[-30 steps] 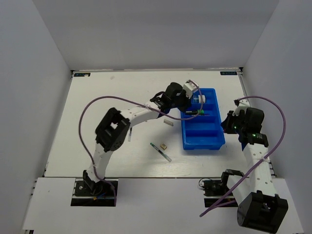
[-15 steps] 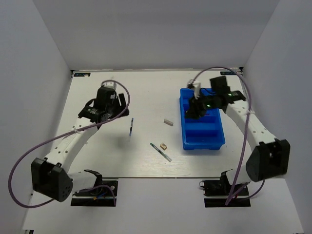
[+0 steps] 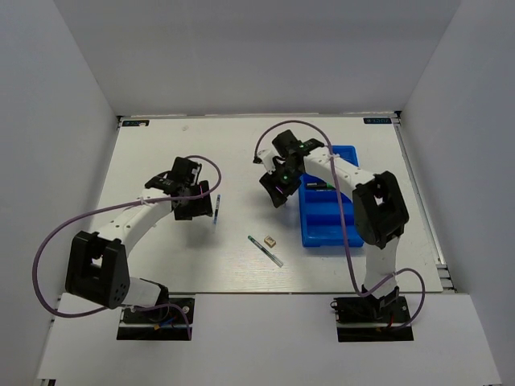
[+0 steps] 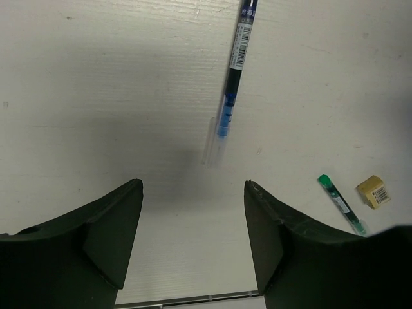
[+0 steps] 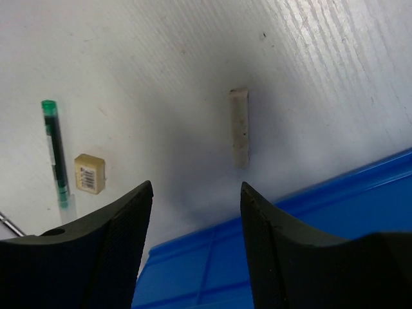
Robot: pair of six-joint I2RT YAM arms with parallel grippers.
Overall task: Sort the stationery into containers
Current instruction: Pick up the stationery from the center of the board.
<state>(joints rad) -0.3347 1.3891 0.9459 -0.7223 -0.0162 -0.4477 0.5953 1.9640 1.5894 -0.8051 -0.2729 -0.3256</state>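
Observation:
A blue-and-clear pen [image 4: 233, 71] lies on the white table just ahead of my left gripper [image 4: 193, 187], which is open and holds nothing; from above, that pen [image 3: 217, 207] is right of the left gripper [image 3: 197, 207]. My right gripper [image 5: 196, 187] is open and empty above the table beside the blue tray [image 5: 322, 212]. A grey eraser [image 5: 239, 127] lies just beyond its fingertips. A green-capped pen [image 3: 265, 251] and a tan eraser [image 3: 271, 240] lie nearer the front. In the top view the right gripper [image 3: 276, 193] hides the grey eraser. A green-capped marker [image 3: 322, 186] lies in the tray [image 3: 334, 221].
White walls close off the table at the back and both sides. The right arm's white links [image 3: 346, 173] reach across the tray's far end. Purple cables loop over both arms. The left wrist view also shows the green-capped pen [image 4: 339, 203] and the tan eraser [image 4: 373, 192].
My left gripper left the tray, swung to the left side and has come down near the blue pen. My right gripper crossed the tray and now hangs left of it, over the grey eraser.

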